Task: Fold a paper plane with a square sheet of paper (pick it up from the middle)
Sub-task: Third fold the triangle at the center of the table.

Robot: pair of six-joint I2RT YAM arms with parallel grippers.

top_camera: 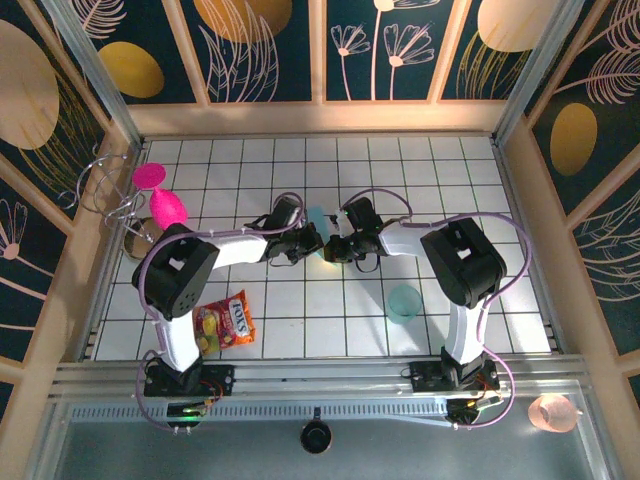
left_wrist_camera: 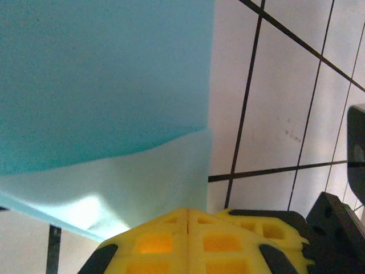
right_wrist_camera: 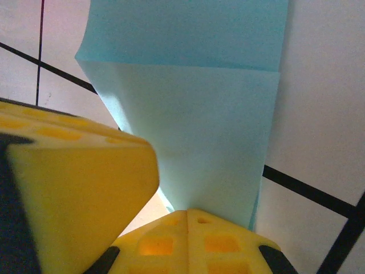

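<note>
The square sheet of paper (top_camera: 318, 217) is light blue, folded with a crease across it, and held up above the tiles at the table's middle. My left gripper (top_camera: 314, 247) and right gripper (top_camera: 335, 248) meet tip to tip just below it. In the left wrist view the paper (left_wrist_camera: 102, 85) runs down into my left gripper (left_wrist_camera: 188, 212), whose yellow pads are pressed together on its lower edge. In the right wrist view the paper (right_wrist_camera: 194, 114) narrows into my right gripper (right_wrist_camera: 190, 212), also shut on it. The left gripper's yellow finger (right_wrist_camera: 74, 188) sits close beside it.
A round translucent teal cup (top_camera: 404, 302) stands right of centre near the right arm. A red and yellow snack bag (top_camera: 226, 322) lies at the front left. Pink objects (top_camera: 163, 196) and a wire stand (top_camera: 105, 190) sit at the left wall.
</note>
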